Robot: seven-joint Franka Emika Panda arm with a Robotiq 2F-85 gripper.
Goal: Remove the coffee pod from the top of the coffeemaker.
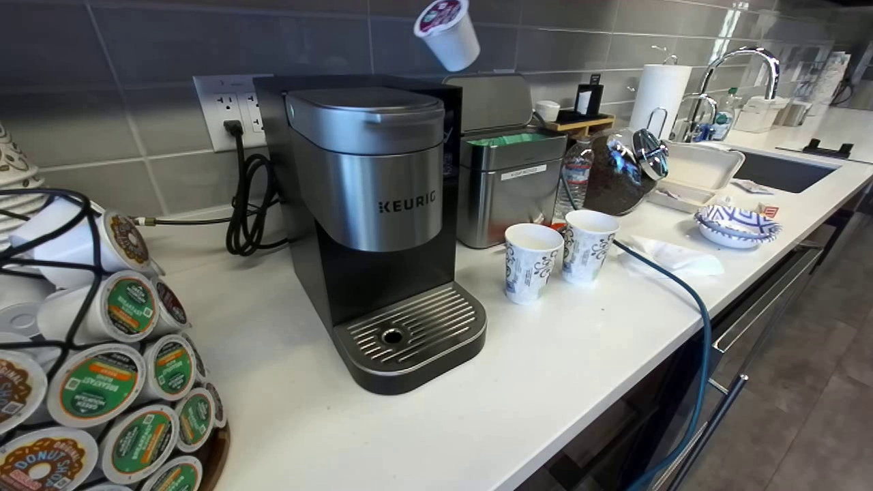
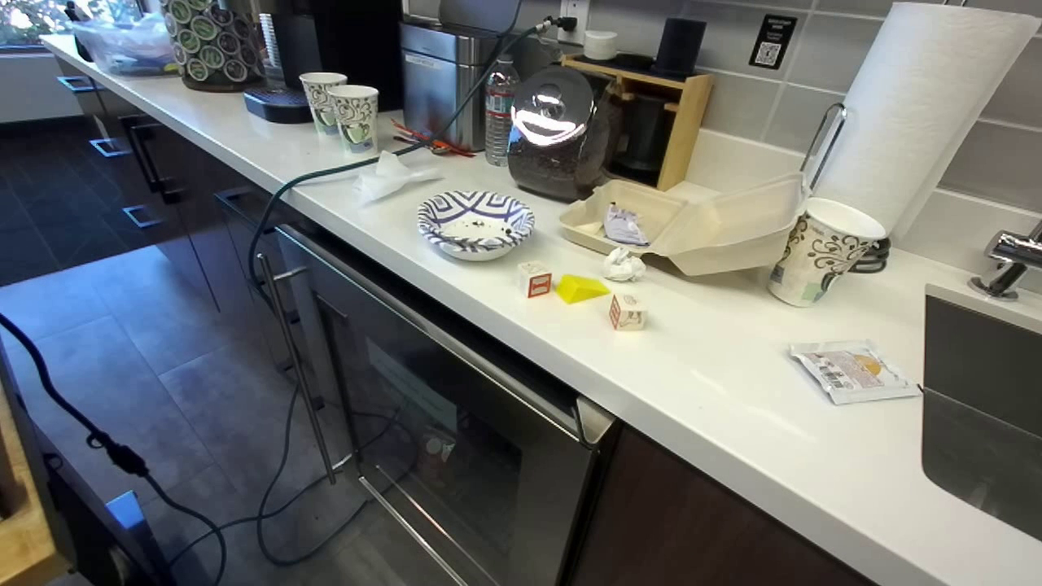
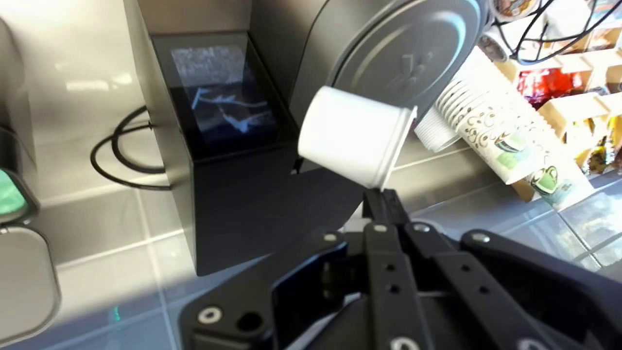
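The coffee pod (image 1: 458,44) is a white cup with a purple lid. In an exterior view it hangs tilted in the air, above and apart from the Keurig coffeemaker (image 1: 382,204). In the wrist view the white pod (image 3: 352,136) is pinched at its rim. My gripper (image 3: 385,194) is shut on that rim, its fingertips almost together. The coffeemaker's round lid (image 3: 413,53) shows below the pod and is closed. The black side of the coffeemaker (image 2: 358,49) shows at the back in an exterior view, where the pod and gripper are out of view.
A pod carousel (image 1: 102,382) stands beside the coffeemaker. On its other side are a steel bin (image 1: 511,184) with its lid up and two paper cups (image 1: 532,262). A blue cable (image 1: 702,327) crosses the counter edge. Stacked cups (image 3: 491,131) show in the wrist view.
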